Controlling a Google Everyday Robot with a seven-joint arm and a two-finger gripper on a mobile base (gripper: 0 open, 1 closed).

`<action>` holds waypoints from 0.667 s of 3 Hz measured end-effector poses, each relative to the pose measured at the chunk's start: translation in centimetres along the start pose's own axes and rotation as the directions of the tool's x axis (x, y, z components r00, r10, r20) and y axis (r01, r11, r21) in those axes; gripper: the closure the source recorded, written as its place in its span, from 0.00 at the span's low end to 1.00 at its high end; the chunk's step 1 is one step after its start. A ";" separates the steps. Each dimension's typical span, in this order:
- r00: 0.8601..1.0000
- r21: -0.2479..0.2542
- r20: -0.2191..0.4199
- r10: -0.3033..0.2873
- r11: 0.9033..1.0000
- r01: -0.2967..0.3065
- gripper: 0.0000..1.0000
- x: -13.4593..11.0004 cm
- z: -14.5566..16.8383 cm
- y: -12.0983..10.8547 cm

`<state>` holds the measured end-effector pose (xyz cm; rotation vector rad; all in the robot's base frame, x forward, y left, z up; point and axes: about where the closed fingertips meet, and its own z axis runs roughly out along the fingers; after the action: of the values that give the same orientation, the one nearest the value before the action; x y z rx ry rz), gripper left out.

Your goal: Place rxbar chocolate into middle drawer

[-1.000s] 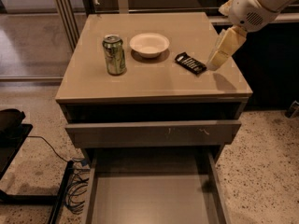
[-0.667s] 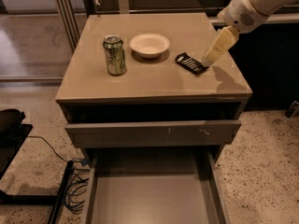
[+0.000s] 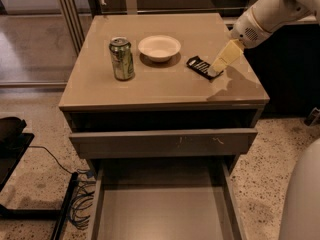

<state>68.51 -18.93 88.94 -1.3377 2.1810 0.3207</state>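
Observation:
The rxbar chocolate (image 3: 199,66), a small flat black bar with white lettering, lies on the cabinet top (image 3: 165,86) right of centre. My gripper (image 3: 216,71) reaches down from the upper right on the white arm. Its pale yellow tip is at the bar's right end, still several centimetres above it. The middle drawer (image 3: 160,211) is pulled out at the bottom of the view, a long grey-brown tray with a bare flat floor.
A green can (image 3: 122,58) stands at the left of the cabinet top, with a white bowl (image 3: 159,47) between it and the bar. The drawer above (image 3: 165,142), with small scratches on its front, is slightly open. Cables (image 3: 80,204) lie on the floor at the left.
My gripper has moved left and down, from beside the bar's right side to its right end. The bar, can and bowl have not moved.

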 end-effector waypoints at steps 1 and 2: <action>0.999 -0.035 0.008 0.041 0.999 -0.041 0.00 0.7 2.4 -0.3; 0.997 -0.054 0.014 0.078 0.996 -0.077 0.00 1.0 4.5 -1.0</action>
<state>70.55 -18.07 84.76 -1.2764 2.2291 0.4213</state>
